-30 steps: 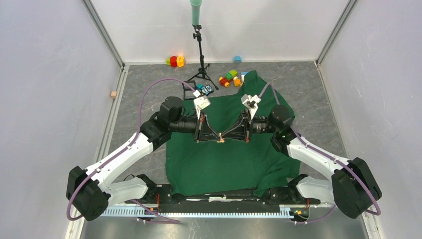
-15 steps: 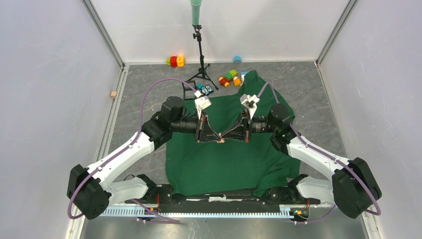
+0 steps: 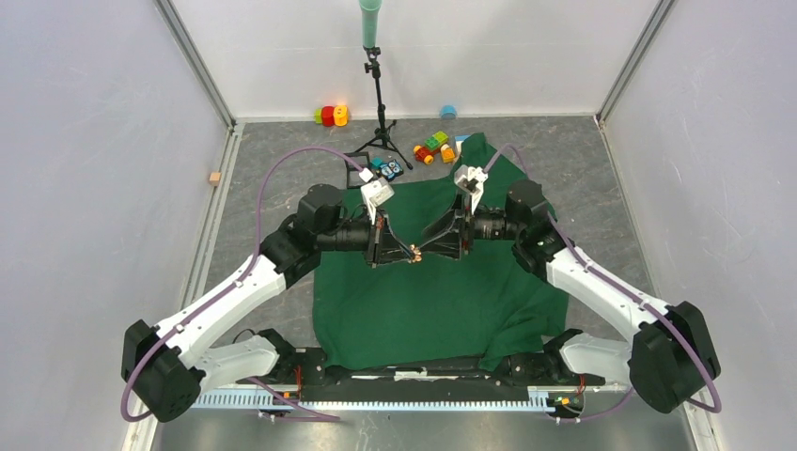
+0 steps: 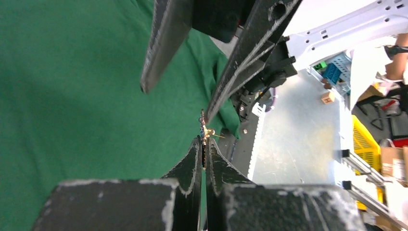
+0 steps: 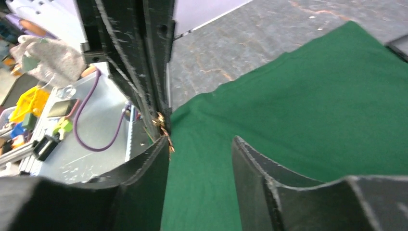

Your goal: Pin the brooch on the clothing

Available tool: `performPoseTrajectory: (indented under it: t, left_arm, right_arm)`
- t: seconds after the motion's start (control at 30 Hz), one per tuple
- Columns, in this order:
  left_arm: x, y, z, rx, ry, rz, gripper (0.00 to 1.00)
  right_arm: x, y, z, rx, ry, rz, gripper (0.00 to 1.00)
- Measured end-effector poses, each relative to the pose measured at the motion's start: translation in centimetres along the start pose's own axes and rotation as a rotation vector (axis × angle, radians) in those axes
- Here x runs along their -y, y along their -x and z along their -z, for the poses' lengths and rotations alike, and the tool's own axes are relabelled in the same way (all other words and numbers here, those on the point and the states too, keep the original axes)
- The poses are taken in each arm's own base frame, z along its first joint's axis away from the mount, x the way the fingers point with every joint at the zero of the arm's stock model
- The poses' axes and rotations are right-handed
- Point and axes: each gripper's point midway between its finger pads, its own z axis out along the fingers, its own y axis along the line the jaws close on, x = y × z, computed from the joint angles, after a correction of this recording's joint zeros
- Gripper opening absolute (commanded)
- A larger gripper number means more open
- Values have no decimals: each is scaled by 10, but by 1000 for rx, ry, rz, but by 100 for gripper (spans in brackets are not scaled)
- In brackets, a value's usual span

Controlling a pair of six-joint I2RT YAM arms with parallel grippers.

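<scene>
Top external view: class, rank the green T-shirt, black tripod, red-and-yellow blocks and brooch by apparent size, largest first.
1. green T-shirt
2. black tripod
3. red-and-yellow blocks
4. brooch, tiny and partly hidden

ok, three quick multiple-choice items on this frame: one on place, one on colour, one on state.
1. Where is the brooch?
A) at the tips of the left jaws, over the T-shirt
B) on the grey floor by the toy blocks
C) on the tripod

2. What colour is the T-shirt?
A) red
B) white
C) dark green

3. The right jaws are:
A) shut on fabric
B) open
C) out of view

Answers:
1 A: the left wrist view shows it pinched at the closed tips.
2 C: it is green in every view.
3 B: the right wrist view shows a wide gap between them.
</scene>
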Motion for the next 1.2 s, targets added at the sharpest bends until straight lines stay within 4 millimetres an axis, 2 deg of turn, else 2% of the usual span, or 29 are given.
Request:
performPoseTrajectory:
  t: [0.13,0.2,0.37,0.47,0.57,0.63,0.73,1.0,1.2]
  left_arm:
    - [-4,8,5,44,52,-21,2]
    - [-6,9,6,58,73,-22,2]
    - [-22,12,6,93,165,13,2]
    - [-35,11,5,107,226,47,2]
    - [-46,6,0,131,256,97,2]
    - [-55,0,-7,143,265,147,2]
    - [-67,-10,-21,139,259,208,2]
    - [-82,-29,-51,83,235,251,2]
    - [-79,-32,-58,74,213,243,2]
  right_arm:
    - [23,5,14,10,-120,0,73]
    - [41,6,25,18,-220,0,77]
    - [89,0,62,7,-554,16,78]
    - [114,-22,85,-39,-737,10,75]
    - [133,-61,106,-131,-878,-31,71]
    - [142,-86,117,-200,-946,-59,68]
    - [148,-114,124,-289,-995,-82,63]
    - [162,-157,125,-452,-1066,-91,59]
    - [173,-173,122,-516,-1076,-97,47]
